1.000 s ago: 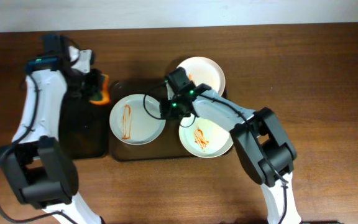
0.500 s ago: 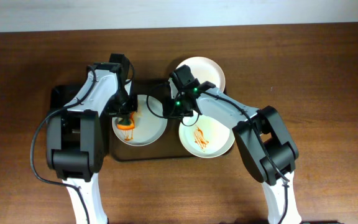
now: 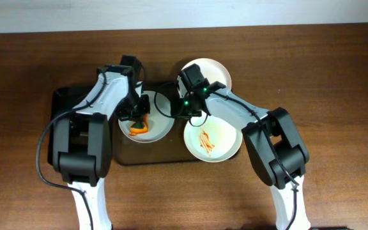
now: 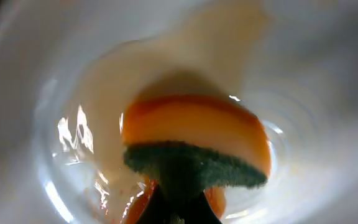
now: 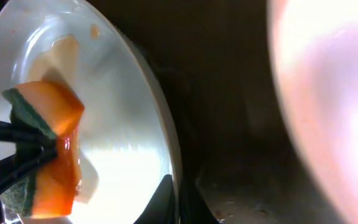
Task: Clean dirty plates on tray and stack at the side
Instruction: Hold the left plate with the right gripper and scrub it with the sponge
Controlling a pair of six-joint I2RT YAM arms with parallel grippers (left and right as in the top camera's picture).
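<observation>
Dragged onward, the sponge [image 4: 191, 140] clenched in the left hand [image 4: 179, 208] is being rubbed over a plate [image 3: 160, 128] on the tray [image 3: 126, 158], pinched steady by the right hand [image 5: 178, 200].

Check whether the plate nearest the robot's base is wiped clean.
No, orange sauce streaks lie across the middle of that plate.

Left gripper [image 3: 137, 120] presses an orange sponge [image 3: 139, 127] onto the plate [image 3: 159, 131] at nine o'clock on the tray [image 3: 152, 159]; right gripper [image 3: 179, 112] at the plate's three-o'clock rim.
</observation>
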